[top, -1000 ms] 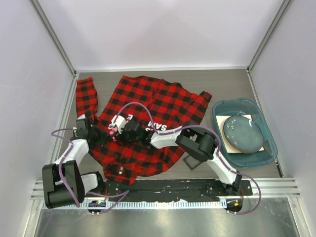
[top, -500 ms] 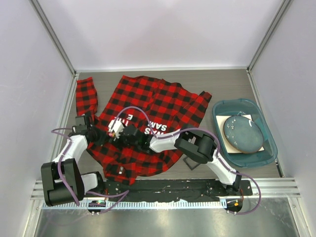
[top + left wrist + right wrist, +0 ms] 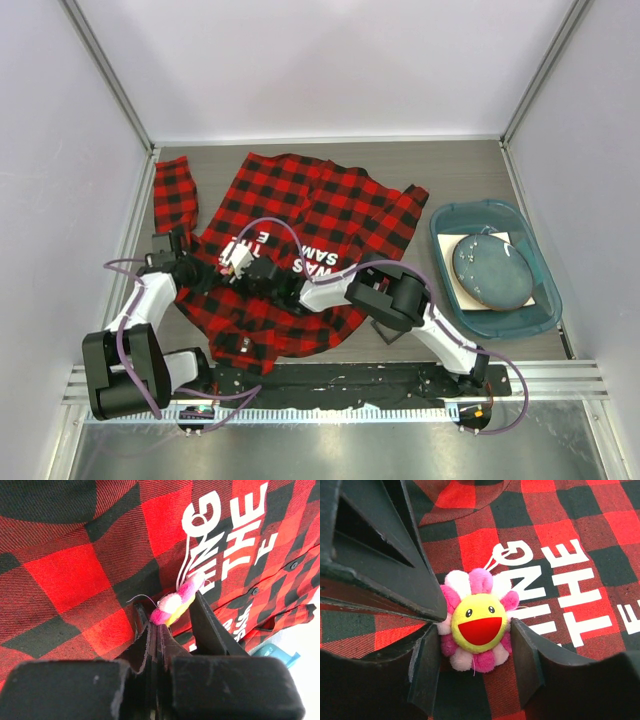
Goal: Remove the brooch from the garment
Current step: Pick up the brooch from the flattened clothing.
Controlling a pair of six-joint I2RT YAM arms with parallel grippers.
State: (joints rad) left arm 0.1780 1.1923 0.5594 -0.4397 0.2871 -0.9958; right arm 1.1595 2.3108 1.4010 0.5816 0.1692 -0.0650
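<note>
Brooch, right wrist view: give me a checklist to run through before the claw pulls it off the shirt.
1. Right claw around the brooch: ok, one finger touches the petals on each side.
2. Pin released from the garment: cannot tell, the brooch's back is hidden.
3. Left claw pinching the cloth beside the brooch: cannot tell, though its tip sits right next to the petals.
4. Brooch face unobstructed: ok, it shows whole.
5. Tub clear of both arms: ok.
</note>
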